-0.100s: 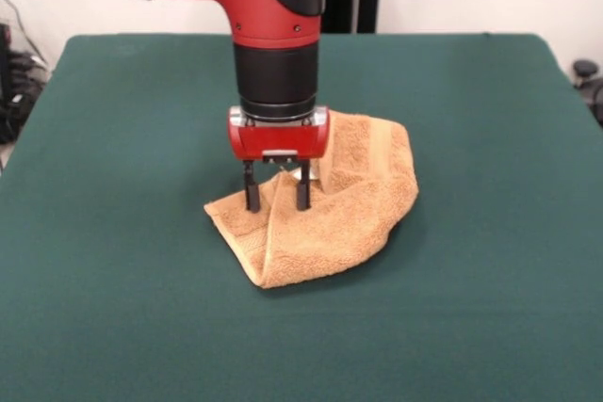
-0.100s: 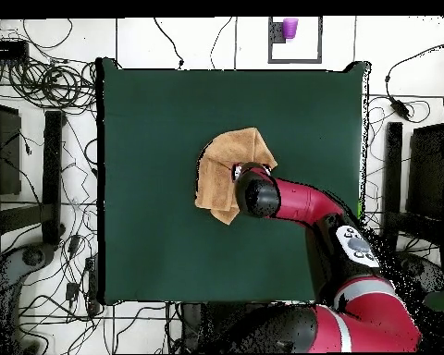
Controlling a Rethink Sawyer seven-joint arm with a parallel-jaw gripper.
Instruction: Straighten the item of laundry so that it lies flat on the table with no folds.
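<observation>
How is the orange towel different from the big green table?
The towel is small, orange-tan and fuzzy; the table is far bigger, dark green and smooth-looking. The towel is folded and bunched up, while the table lies flat. The open tool stands over the towel, not over bare table. Both look like cloth.

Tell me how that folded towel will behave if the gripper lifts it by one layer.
The towel will probably droop limply, since it already lies in soft folds. Its looped pile looks grippy against the gripper, so slipping seems unlikely. It likely drags on the cloth-like table rather than sliding.
</observation>
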